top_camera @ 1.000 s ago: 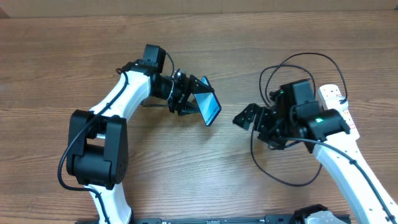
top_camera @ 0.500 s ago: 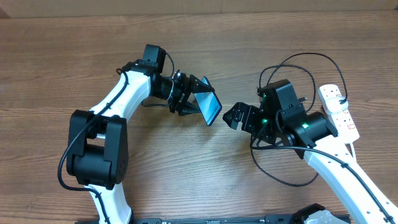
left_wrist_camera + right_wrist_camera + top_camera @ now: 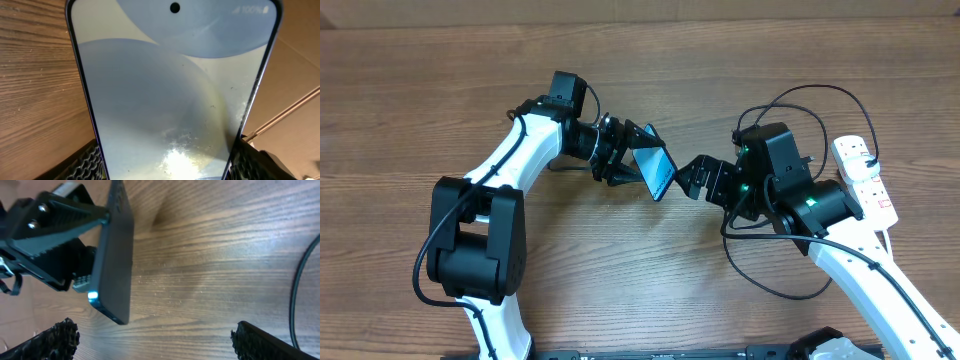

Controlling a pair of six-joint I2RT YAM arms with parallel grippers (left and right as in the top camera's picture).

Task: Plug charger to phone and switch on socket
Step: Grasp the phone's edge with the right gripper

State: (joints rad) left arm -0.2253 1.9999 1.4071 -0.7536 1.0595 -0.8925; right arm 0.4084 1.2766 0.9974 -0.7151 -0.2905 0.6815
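Note:
My left gripper is shut on the phone and holds it tilted above the table. In the left wrist view the phone's light screen fills the frame between my fingers. My right gripper is open and empty, just right of the phone's lower end. The right wrist view shows the phone's dark back ahead of the open fingers. The charger's thin black cable loops around the right arm and runs to the socket; its plug tip is not visible.
The white power strip lies at the right edge of the wooden table, partly under the right arm. The cable's loops lie behind and in front of the right arm. A stretch of cable shows at the right of the right wrist view.
My right gripper has moved left, from about mid-way to close beside the phone's lower end. The left arm and the phone have held still.

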